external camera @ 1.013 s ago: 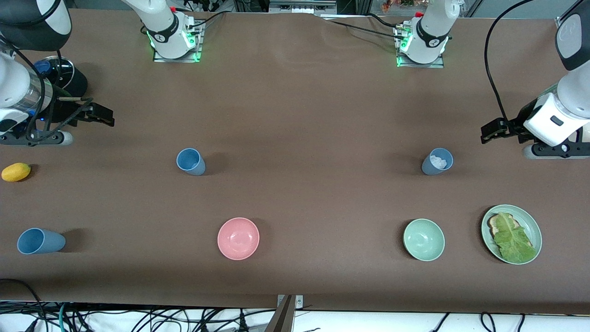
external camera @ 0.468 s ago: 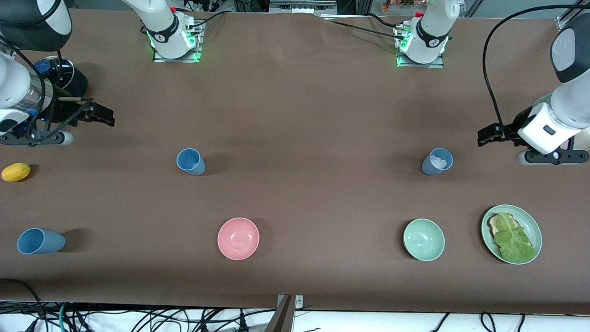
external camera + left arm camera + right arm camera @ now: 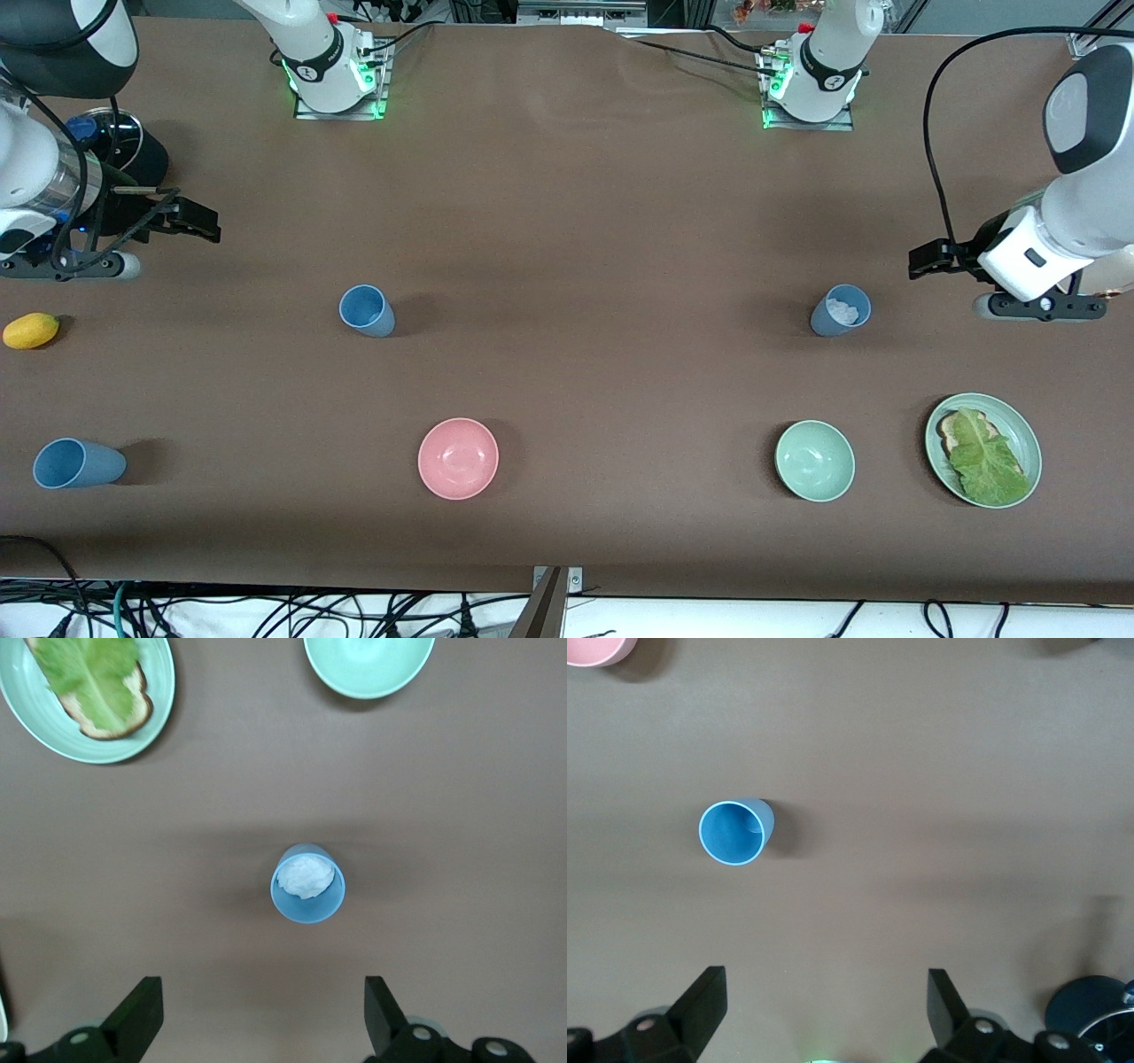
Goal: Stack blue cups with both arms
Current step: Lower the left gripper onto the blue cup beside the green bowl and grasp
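A sky-blue cup [image 3: 366, 310] stands toward the right arm's end of the table and shows in the right wrist view [image 3: 735, 831]. A grey-blue cup [image 3: 840, 310] with a white lump inside stands toward the left arm's end and shows in the left wrist view [image 3: 307, 884]. A third blue cup [image 3: 78, 463] sits near the front edge at the right arm's end. My left gripper [image 3: 926, 259] [image 3: 261, 992] is open and empty, in the air beside the grey-blue cup. My right gripper [image 3: 199, 221] [image 3: 826, 983] is open and empty, apart from the sky-blue cup.
A pink bowl [image 3: 458, 458] and a pale green bowl [image 3: 814, 460] sit nearer the front camera than the sky-blue and grey-blue cups. A green plate [image 3: 1028, 434] holds toast with lettuce. A yellow fruit [image 3: 31, 330] and a black round object [image 3: 133, 151] lie at the right arm's end.
My left arm has swung toward the grey-blue cup, bringing its open gripper closer to it. The right arm and all the cups have not moved.
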